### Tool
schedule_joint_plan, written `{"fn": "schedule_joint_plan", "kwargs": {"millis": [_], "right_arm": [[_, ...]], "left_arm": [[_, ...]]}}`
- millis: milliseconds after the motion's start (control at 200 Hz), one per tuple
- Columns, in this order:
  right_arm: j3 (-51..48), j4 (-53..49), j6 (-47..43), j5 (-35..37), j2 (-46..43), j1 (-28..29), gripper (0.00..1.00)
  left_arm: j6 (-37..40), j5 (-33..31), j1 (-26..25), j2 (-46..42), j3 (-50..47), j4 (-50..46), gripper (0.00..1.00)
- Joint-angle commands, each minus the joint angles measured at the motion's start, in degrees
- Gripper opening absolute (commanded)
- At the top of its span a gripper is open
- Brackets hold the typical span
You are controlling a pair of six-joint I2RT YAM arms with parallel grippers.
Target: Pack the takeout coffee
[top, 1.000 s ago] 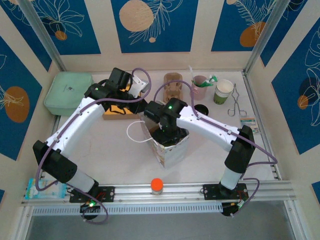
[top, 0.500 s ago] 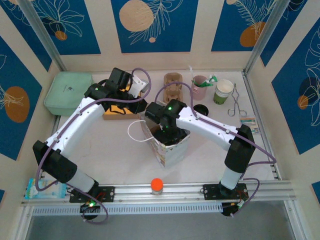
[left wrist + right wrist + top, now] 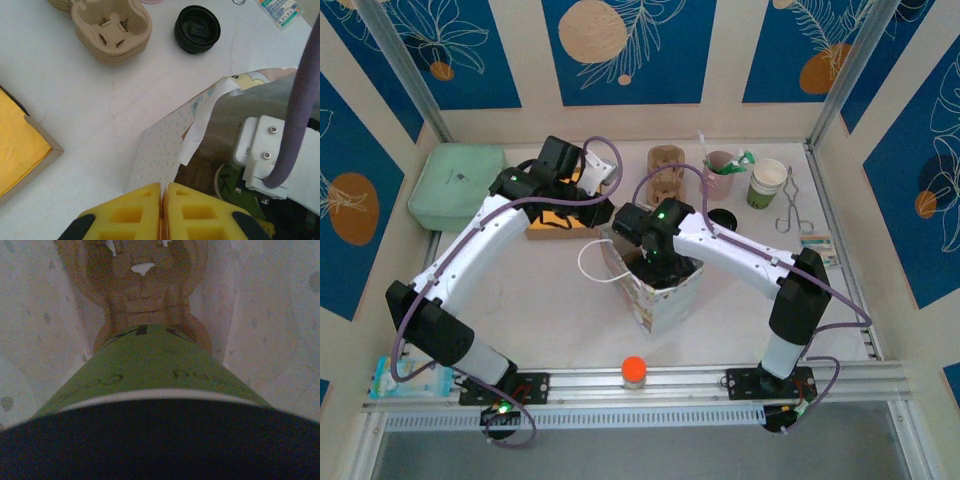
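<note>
- Two yellow pads of the left gripper (image 3: 163, 192) are pressed together on the rim of the paper bag (image 3: 160, 150), holding its mouth wide.
- Right gripper (image 3: 657, 270) reaches down inside the bag. Its jaws are spread wide around the takeout coffee (image 3: 150, 367), apparently gripping its lidded top.
- Cup's base meets a well of the cardboard carrier (image 3: 145, 285) on the bag floor, so I judge this the seating step.
- Next move: press it home, let go, lift straight out.
- Bag walls crowd the wrist. Spare carriers (image 3: 112, 22) and a loose black lid (image 3: 197, 29) lie beyond the bag, well apart.

Blurred black lid (image 3: 160, 450) of takeout coffee (image 3: 150, 365), cut by lower edge; cup print unreadable.
</note>
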Motion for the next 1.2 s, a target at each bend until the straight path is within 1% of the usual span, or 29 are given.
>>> {"fn": "schedule_joint_plan", "kwargs": {"millis": [0, 1196], "right_arm": [[-0.1, -0.5, 0.0, 0.4, -0.3, -0.4, 0.42], [1.1, -0.3, -0.8, 0.9, 0.2, -0.1, 0.41]], "left_arm": [[-0.3, -0.3, -0.3, -1.4, -0.5, 0.6, 0.12], [-0.3, -0.6, -0.7, -1.4, -0.3, 0.5, 0.12]]}}
